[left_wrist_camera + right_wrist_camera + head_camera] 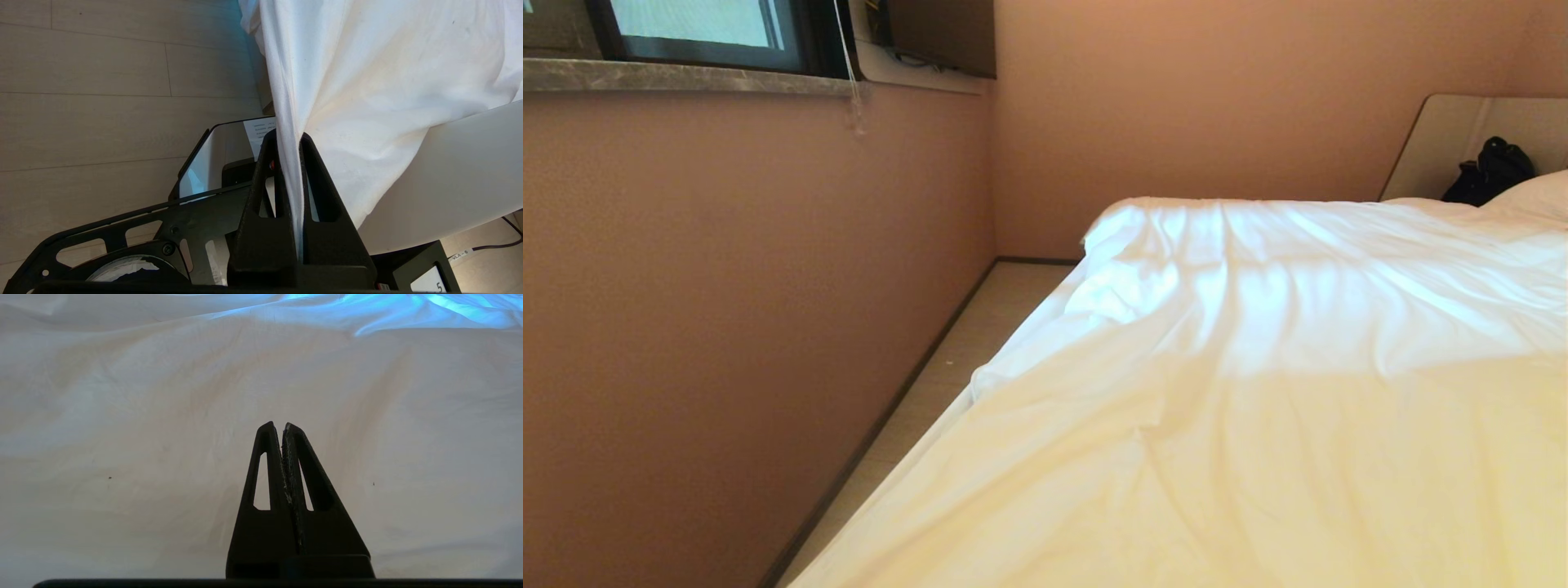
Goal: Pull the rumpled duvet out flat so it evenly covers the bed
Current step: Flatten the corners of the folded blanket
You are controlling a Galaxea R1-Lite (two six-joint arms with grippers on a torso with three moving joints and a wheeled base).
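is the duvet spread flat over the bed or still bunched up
Mostly spread, not flat: the duvet covers the bed in the head view but shows long creases, and the left end effector pinches a gathered fold over the floor.

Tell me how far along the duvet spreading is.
Mostly spread: the duvet covers the bed's top in the head view, with creases left. In hand: the left pincer is shut on a duvet fold hanging over the floor. The right pincer is shut, empty. Left: release and smooth.
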